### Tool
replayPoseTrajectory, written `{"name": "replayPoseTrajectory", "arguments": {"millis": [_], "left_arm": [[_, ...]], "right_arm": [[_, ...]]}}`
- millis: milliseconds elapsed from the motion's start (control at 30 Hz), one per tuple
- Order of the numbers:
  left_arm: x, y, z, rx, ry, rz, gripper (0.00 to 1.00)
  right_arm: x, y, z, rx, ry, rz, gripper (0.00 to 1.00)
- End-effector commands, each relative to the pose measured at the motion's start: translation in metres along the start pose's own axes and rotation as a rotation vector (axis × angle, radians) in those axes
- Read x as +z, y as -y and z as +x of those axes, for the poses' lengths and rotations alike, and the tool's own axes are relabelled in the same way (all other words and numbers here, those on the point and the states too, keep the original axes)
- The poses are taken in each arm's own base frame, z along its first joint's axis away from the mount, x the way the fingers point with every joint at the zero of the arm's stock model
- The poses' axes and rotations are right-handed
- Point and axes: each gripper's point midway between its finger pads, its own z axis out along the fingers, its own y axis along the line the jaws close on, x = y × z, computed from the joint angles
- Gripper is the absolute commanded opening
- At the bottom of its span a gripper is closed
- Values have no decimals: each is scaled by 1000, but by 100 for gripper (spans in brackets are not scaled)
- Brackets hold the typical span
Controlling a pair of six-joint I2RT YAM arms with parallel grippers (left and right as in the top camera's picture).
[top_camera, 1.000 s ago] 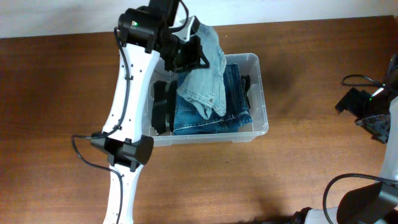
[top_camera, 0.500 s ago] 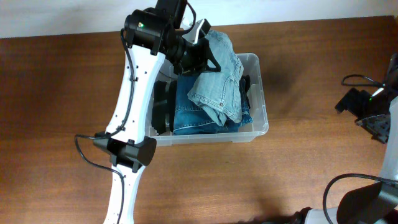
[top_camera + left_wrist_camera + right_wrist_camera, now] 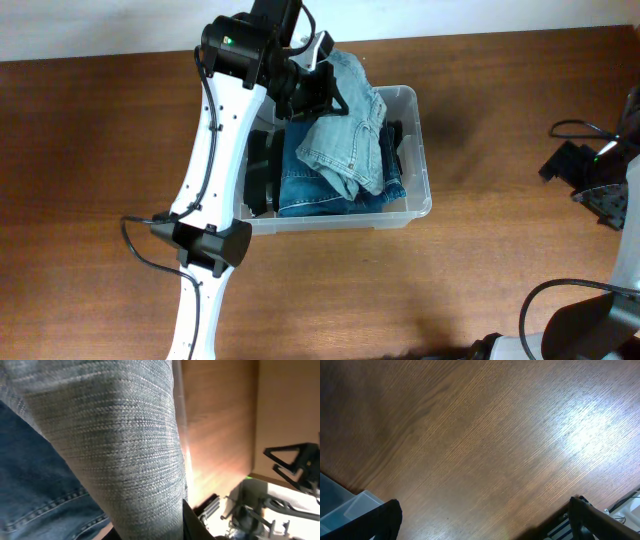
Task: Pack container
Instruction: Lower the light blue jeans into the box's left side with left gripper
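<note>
Stretching across almost the whole overhead view, the bench (image 3: pixel 100 150) is dark reddish-brown wood with a fine straight grain. A pale wall (image 3: pixel 100 25) shows as a narrow strip along its far edge. In the right wrist view the wood takes a bright patch of glare towards the upper right and falls into shadow on the left.

The container (image 3: pixel 423 150) sits on the bench near the far edge, a little left of the middle, with its long sides running parallel to the wall. Folded dark jeans (image 3: pixel 320 192) lie flat inside it and fill most of the floor. A black item (image 3: pixel 262 170) lies along the container's left side, partly behind the left arm; what it is cannot be made out.

The left tool (image 3: pixel 312 88) hangs over the far left part of the container, closed on a bunch of pale jeans (image 3: pixel 350 130). Cloth hides the fingers, so how far closed they are cannot be told. The pale jeans rise above the far rim and drape down onto the dark jeans. In the left wrist view the pale denim fills much of the frame.

The right tool (image 3: pixel 484 505) is well apart from the container, near the right edge of the bench. Its fingers are spread wide with nothing between them but bare wood. The arm's own black cable (image 3: pixel 575 127) loops in the air just beside it.
</note>
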Motion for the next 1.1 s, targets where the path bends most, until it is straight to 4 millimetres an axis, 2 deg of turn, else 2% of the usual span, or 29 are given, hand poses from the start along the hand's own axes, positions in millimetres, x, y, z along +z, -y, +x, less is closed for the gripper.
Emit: {"name": "replayPoseTrajectory", "arguments": {"millis": [0,200,367,767,900,1067], "left_arm": [[-6,-3,-4,-1,35,-32,1],[-6,-9,-7,-4,48,-66,1],[-11,-28,-15,-17,90,-159,1],[-39,-75,-35,-109,151,-204,1],[-33,-86,-32,-138,120,-217,1],[-9,-103,-18,-174,16,-250,1]], "right_arm": [[0,1,-1,4,-1,2,98],[0,1,-1,4,-1,2,98],[0,1,-1,4,-1,2,98],[0,1,-1,4,-1,2,98],[0,1,-1,4,-1,2,98],[0,1,-1,4,-1,2,98]]}}
